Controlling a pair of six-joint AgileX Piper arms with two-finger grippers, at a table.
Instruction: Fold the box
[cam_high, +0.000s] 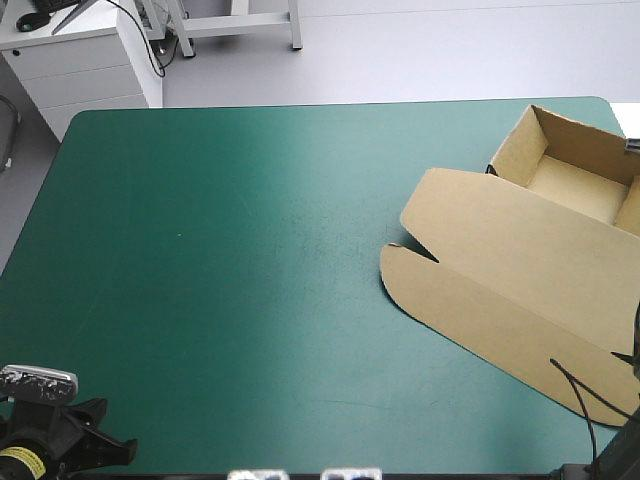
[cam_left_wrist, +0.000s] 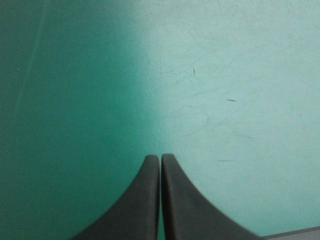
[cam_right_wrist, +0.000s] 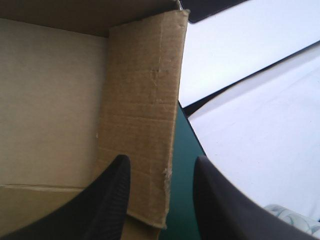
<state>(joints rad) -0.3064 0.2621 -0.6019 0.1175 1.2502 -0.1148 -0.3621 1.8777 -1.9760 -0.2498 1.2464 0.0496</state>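
- No text, label, brand, number or sign can be read in any view.
- The box (cam_high: 520, 260): its brown board is plain on every face that shows, both from above and close up in the right wrist view.
- A yellow band (cam_high: 18, 458) by the near left corner of the teal-green cover (cam_high: 250, 250) may be a label. It is too small to read.
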